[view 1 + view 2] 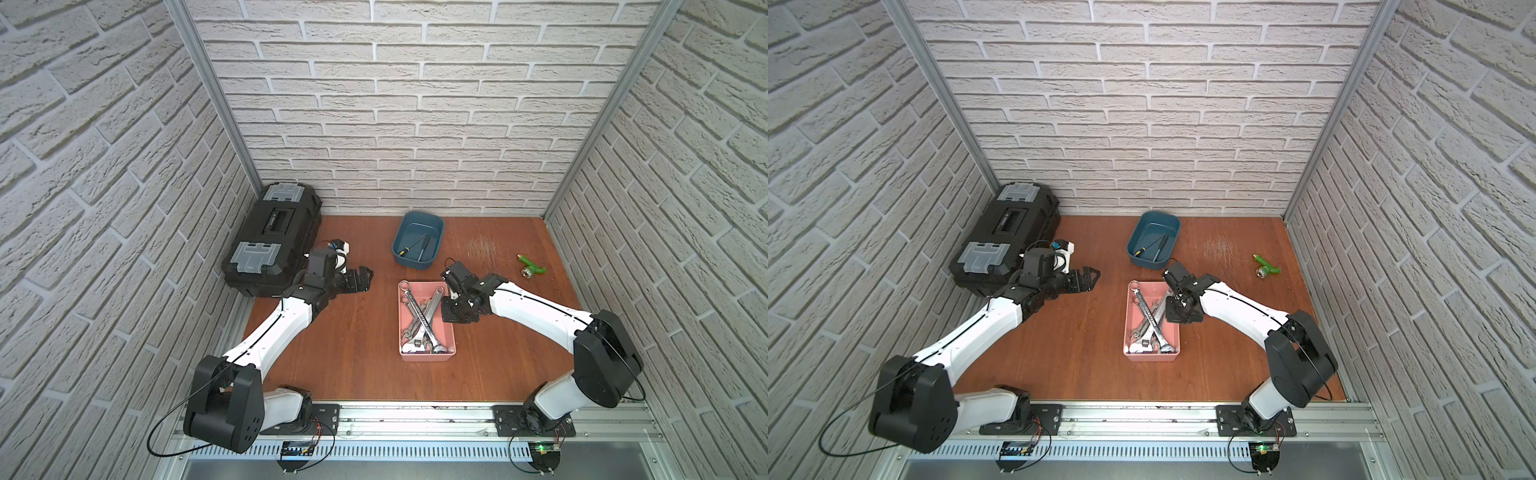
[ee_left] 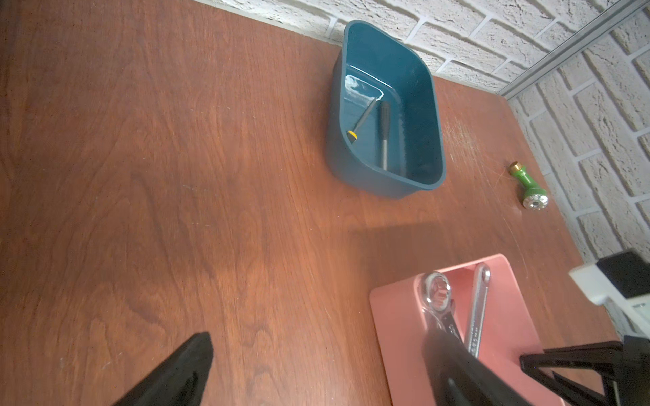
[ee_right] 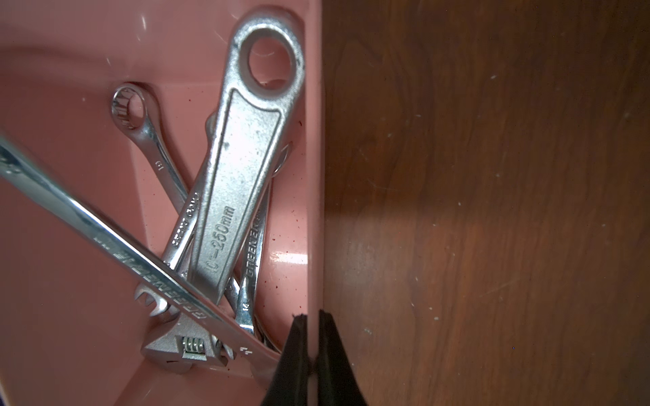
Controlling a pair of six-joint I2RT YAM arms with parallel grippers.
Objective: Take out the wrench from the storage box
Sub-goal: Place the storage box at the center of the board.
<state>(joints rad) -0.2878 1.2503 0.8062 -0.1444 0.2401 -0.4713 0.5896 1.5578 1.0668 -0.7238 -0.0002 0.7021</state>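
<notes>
The storage box, a shallow pink tray (image 1: 401, 324) (image 1: 1126, 328) (image 2: 397, 316), sits mid-table with several steel wrenches crossed inside. A long combination wrench (image 1: 417, 311) (image 3: 105, 235) lies on top. Beneath it is a wide adjustable wrench (image 3: 239, 182) (image 1: 1156, 311). My right gripper (image 1: 449, 307) (image 3: 313, 316) points down at the box's right side. It is shut on the pink wall (image 3: 314, 175), one finger inside and one outside. My left gripper (image 1: 360, 277) (image 2: 316, 337) hovers open over bare table left of the box, holding nothing.
A blue tub (image 1: 411, 259) (image 2: 337, 154) holding two slim tools stands behind the pink box. A black toolbox (image 1: 272, 241) sits at the back left beside my left arm. A green nozzle (image 1: 531, 266) (image 2: 527, 186) lies at the back right. Brick walls enclose three sides.
</notes>
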